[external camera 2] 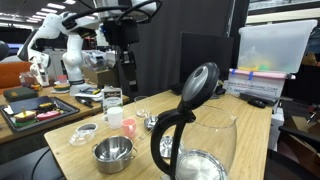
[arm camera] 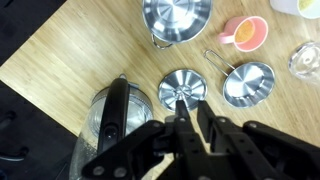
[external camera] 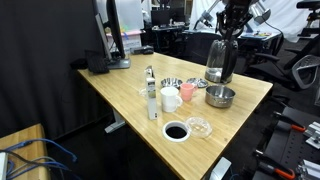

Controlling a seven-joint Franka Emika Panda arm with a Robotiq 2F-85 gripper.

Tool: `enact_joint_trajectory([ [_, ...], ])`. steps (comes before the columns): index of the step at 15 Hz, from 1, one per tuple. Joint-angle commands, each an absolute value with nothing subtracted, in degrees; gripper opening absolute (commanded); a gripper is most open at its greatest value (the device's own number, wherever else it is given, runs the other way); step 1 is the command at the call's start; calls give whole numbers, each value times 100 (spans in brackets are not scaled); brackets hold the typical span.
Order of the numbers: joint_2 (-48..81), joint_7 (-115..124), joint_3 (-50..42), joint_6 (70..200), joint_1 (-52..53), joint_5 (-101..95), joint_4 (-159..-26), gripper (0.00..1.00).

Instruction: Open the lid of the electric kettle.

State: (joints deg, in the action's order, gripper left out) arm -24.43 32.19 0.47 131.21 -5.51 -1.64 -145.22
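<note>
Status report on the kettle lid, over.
Gripper high over the light wooden table, jaws slightly open, empty. Small round black lid of the tall clear electric kettle already stands tilted open. Nothing blocks it.

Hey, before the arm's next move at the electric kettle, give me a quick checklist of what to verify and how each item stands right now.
1. Lid open: ok. It stands tilted up over the electric kettle, so the task looks done.
2. Kettle upright on the table: ok.
3. Gripper clear of the kettle: ok. In the wrist view it hangs above and beside it, not touching.
4. Jaws open or shut: slightly open.
5. Steel bowl apart from the kettle: ok, a gap shows.
</note>
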Motion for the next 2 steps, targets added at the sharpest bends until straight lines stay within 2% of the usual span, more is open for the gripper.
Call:
enact_joint_trajectory([
  [1, -2430, 3170, 152, 13108, -663, -103, -14512, 26],
  [2, -2419, 3171, 152, 13109, -662, -104, -14509, 27],
])
